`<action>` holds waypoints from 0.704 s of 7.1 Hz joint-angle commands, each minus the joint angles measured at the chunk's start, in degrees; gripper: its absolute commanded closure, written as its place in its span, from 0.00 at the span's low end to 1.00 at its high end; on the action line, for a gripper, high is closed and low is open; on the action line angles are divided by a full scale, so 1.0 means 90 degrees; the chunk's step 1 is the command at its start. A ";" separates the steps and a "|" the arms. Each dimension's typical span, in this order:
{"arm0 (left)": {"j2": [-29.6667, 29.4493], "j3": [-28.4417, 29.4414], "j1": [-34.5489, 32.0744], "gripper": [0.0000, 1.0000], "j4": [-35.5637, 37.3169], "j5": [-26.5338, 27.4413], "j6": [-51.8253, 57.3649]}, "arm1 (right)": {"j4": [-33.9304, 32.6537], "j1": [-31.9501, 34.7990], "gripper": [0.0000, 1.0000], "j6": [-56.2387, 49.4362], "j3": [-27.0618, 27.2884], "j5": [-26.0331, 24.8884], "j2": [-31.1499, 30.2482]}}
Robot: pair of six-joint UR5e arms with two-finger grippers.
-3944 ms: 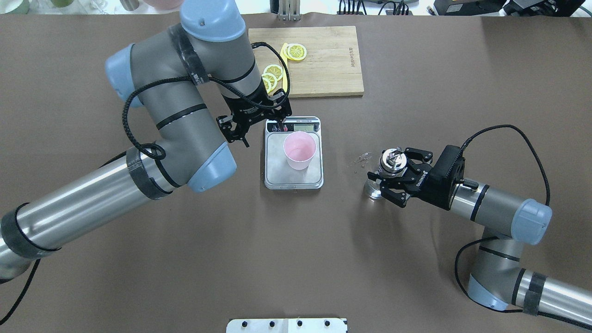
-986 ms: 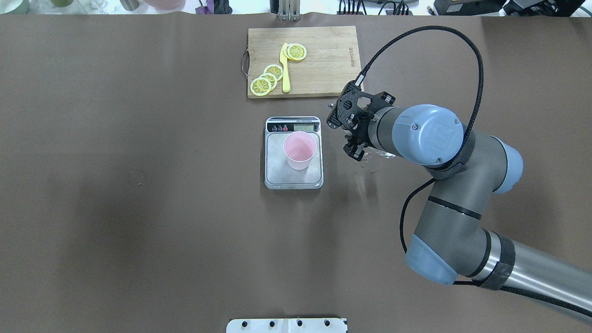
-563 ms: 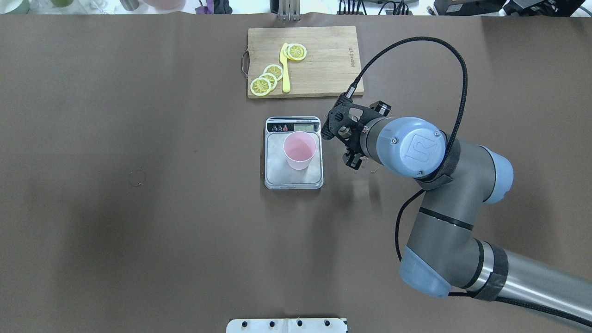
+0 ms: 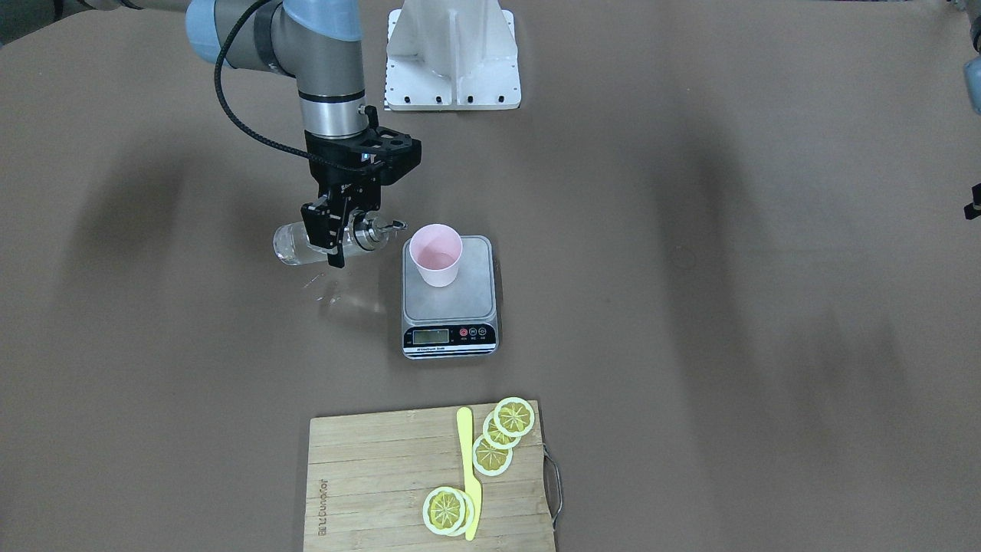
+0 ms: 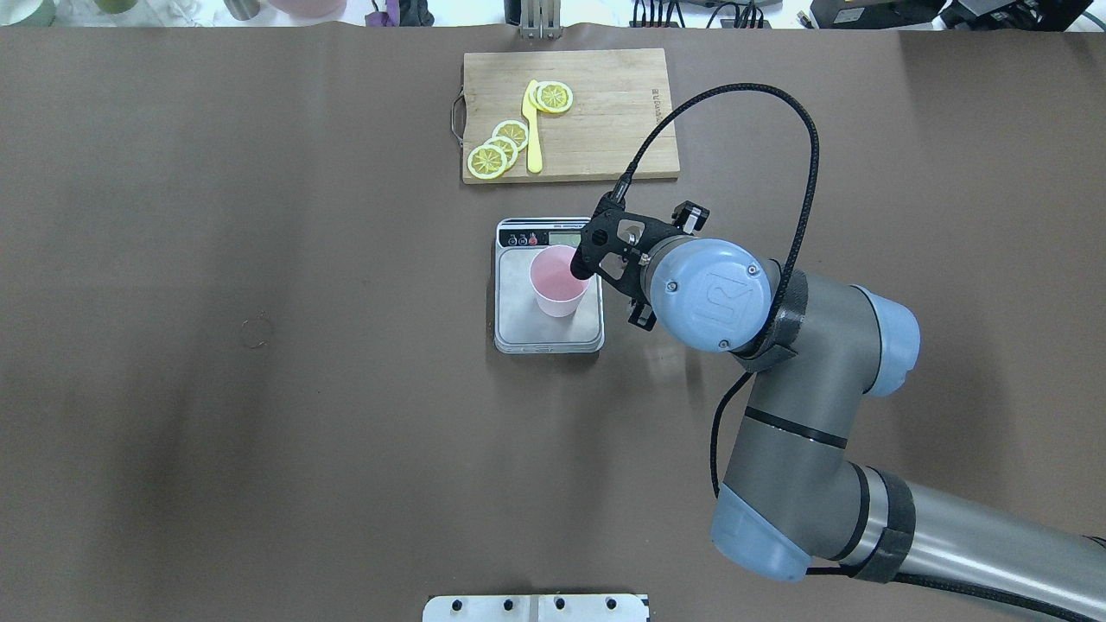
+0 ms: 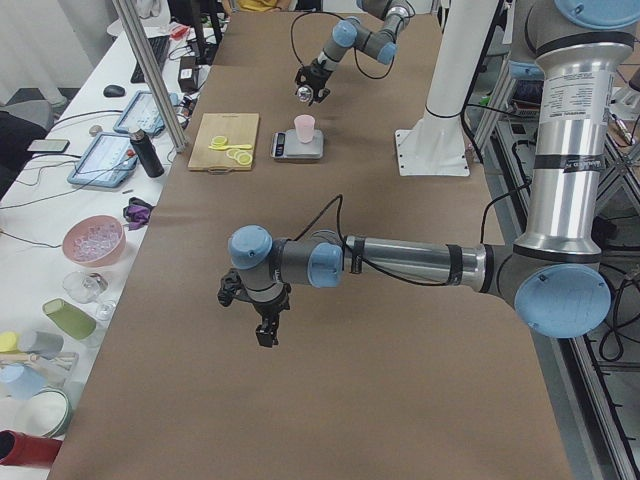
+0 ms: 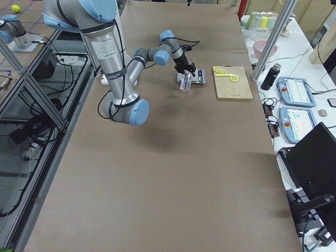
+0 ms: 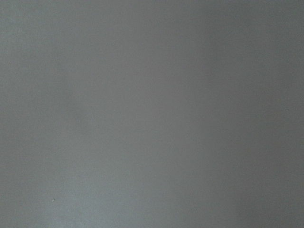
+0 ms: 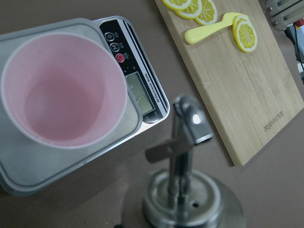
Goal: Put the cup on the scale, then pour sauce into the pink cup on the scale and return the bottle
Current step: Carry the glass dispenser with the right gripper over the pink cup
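The pink cup [image 4: 435, 257] stands upright on the scale [image 4: 450, 310] at mid-table, and looks empty in the right wrist view [image 9: 64, 90]. My right gripper [image 4: 341, 238] is shut on the clear glass bottle [image 4: 295, 244], holding it tipped almost level above the table. Its silver pourer [image 4: 381, 227] points at the cup and ends just short of the rim. No stream shows. In the overhead view my wrist hides the bottle beside the cup [image 5: 560, 281]. My left gripper [image 6: 262, 325] hangs over bare table far from the scale; I cannot tell whether it is open.
A wooden cutting board [image 5: 570, 112] with lemon slices and a yellow knife [image 5: 533, 130] lies behind the scale. Small wet marks [image 4: 322, 284] dot the table under the bottle. The robot's white base [image 4: 452, 54] stands at the table's near edge.
My right arm has carried the bottle left from beside the scale toward the cup, spout leading. Since 3.9 s ago it lifted the bottle off the table, and my left arm left the scale.
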 commanded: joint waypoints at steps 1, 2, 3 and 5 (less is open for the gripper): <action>0.0069 0.0003 -0.0134 0.01 0.0001 -0.0010 -0.0025 | -0.0438 -0.0169 0.65 -0.0017 -0.0070 -0.0248 0.0171; 0.0059 0.0003 -0.0202 0.01 0.0001 -0.0010 -0.0025 | -0.0866 -0.0237 0.65 -0.0066 -0.0090 -0.0403 0.0375; 0.0059 0.0003 -0.0203 0.01 -0.0008 -0.0020 -0.0025 | -0.1112 -0.0267 0.65 -0.0115 -0.0110 -0.0473 0.0483; 0.0059 0.0003 -0.0203 0.01 -0.0009 -0.0157 -0.0034 | -0.1192 -0.0277 0.65 -0.0154 -0.0275 -0.0483 0.0513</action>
